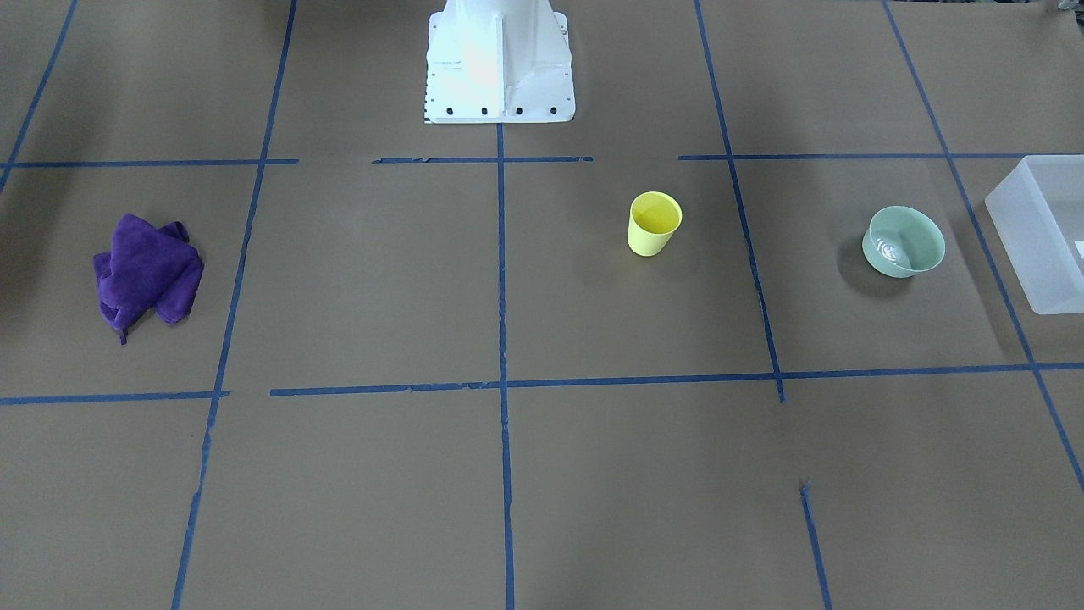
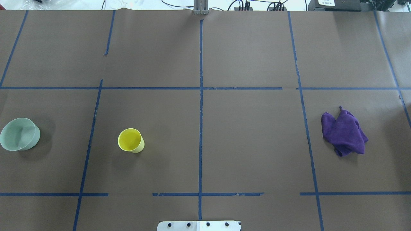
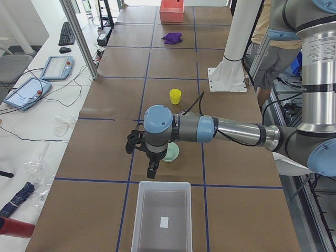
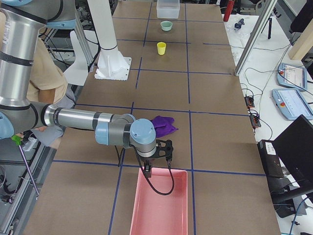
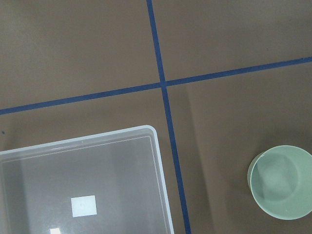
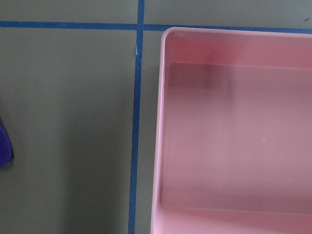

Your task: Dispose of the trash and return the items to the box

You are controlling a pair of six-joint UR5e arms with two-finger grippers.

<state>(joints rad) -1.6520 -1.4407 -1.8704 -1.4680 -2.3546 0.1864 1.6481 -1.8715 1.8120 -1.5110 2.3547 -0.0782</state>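
The yellow cup (image 1: 654,223) stands upright near the table's middle; it also shows in the overhead view (image 2: 130,140). The mint-green bowl (image 1: 903,241) sits upright beside the frosted-white box (image 1: 1042,229), apart from it. In the left wrist view, the bowl (image 5: 282,181) is at lower right and the box (image 5: 83,185) at lower left, with only a white label in it. My left gripper (image 3: 151,169) hovers between the bowl and the box. My right gripper (image 4: 157,164) hovers over the near edge of a pink bin (image 4: 159,203). I cannot tell whether either is open or shut.
A crumpled purple cloth (image 1: 146,271) lies on the table at the robot's right, near the pink bin (image 6: 234,131). The white robot base (image 1: 500,63) stands at the table's edge. Blue tape lines divide the brown table. A person stands behind the robot.
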